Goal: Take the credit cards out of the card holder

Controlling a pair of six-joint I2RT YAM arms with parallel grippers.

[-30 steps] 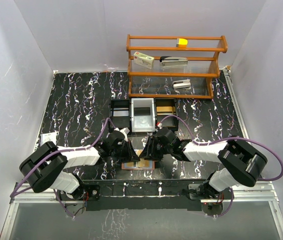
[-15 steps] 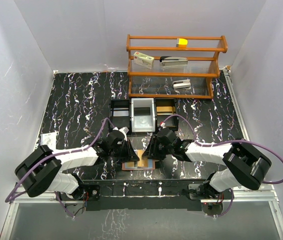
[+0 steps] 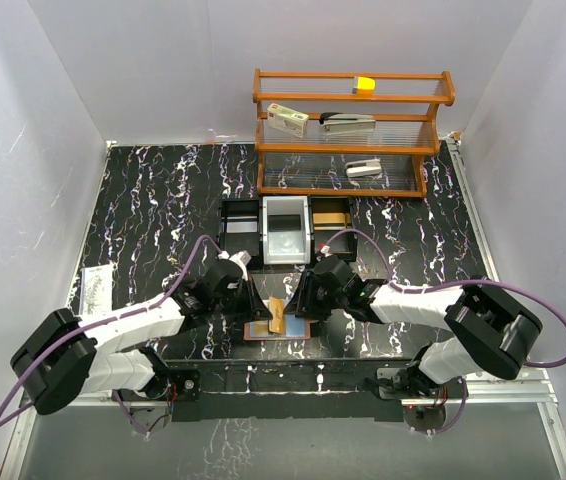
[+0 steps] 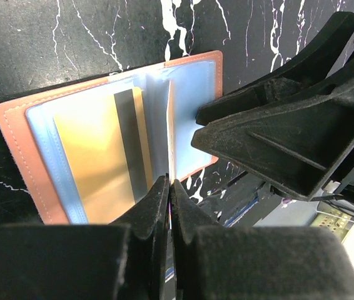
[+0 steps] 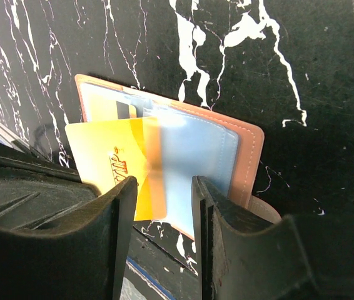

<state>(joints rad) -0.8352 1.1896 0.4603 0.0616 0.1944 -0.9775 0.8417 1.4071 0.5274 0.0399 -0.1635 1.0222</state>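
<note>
Pinching the yellow-orange card (image 5: 105, 164) in my left gripper (image 4: 169, 195), fingers shut tight on its edge. The card stands tilted up over the middle of the card holder (image 5: 247, 147). The holder lies open and flat on the black marbled table (image 5: 302, 56) near the front edge, between my two grippers. A gold card with dark stripe (image 4: 99, 165) sits in its left pocket. My right gripper (image 5: 163, 184) is half spread and empty, tips down at the right page.

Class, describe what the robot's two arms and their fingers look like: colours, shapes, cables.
The left arm and right arm each have white link shells between bulky black joint housings, with a purple cable looping alongside. The fingers are black wedges tapering to narrow tips.
</note>
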